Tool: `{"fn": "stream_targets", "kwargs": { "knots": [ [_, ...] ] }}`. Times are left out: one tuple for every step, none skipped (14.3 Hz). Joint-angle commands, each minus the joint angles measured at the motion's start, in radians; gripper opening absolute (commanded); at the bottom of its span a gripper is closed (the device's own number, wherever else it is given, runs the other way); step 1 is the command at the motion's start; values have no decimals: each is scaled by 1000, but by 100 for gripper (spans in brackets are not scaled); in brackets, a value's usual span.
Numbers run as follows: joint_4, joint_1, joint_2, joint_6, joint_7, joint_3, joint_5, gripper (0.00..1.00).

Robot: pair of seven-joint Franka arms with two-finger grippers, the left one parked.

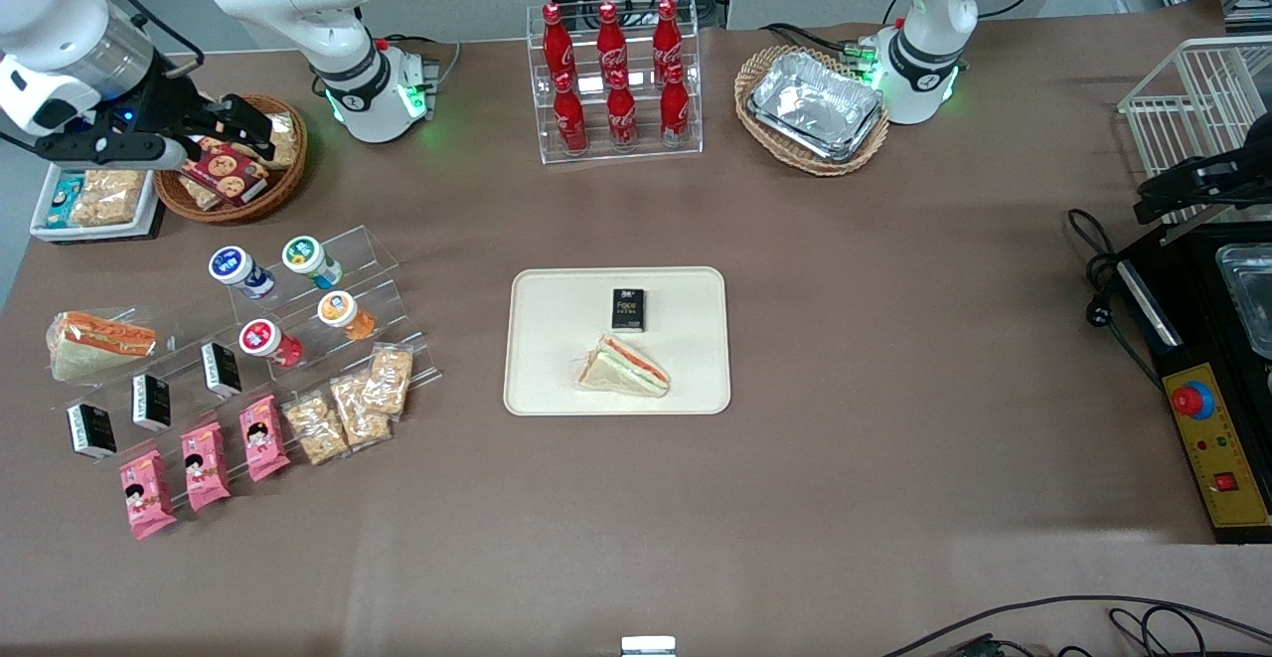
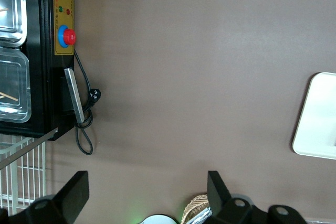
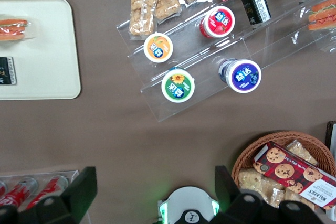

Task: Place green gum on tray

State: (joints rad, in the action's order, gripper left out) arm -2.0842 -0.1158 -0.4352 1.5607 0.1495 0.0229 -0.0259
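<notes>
Front view: open, empty pincer (image 1: pixel 214 135) high above snack basket (image 1: pixel 179 202), green gum (image 1: pixel 310 260) on clear stand

This is a robot lab arranged like a small shop. The brown-covered desk (image 1: pixel 845 339) carries a clear stepped display rack (image 1: pixel 328 309) with gum bottles and snack packs, a clear rack of cola bottles (image 1: pixel 614 81), wicker baskets (image 1: pixel 810 110), and a control box with a red emergency button (image 1: pixel 1192 401).

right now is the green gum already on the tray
No, the green gum sits on the clear stepped rack, apart from the tray; the gripper hangs open above the cookie basket.
</notes>
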Motion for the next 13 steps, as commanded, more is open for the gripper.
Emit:
{"fn": "stream_targets", "kwargs": {
  "knots": [
    [-92,-1,-59,79,-30,11,26,100],
    [-105,1,-57,96,-30,11,36,100],
    [-123,-1,-59,117,-30,12,38,100],
    [-143,-1,-59,145,-30,12,38,100],
    [-166,-1,-59,175,-30,12,38,100],
    [-197,-1,-59,214,-30,12,38,100],
    [-229,1,-59,257,-30,12,38,100],
    [-253,1,-54,294,-30,12,38,100],
    [-278,1,-50,326,-30,12,38,100],
    [-305,1,-48,360,-30,12,38,100],
    [-335,2,-47,395,-30,12,38,100],
    [-359,4,-45,425,-30,12,38,100],
    [-382,4,-40,456,-30,12,38,100]
  ]
}}
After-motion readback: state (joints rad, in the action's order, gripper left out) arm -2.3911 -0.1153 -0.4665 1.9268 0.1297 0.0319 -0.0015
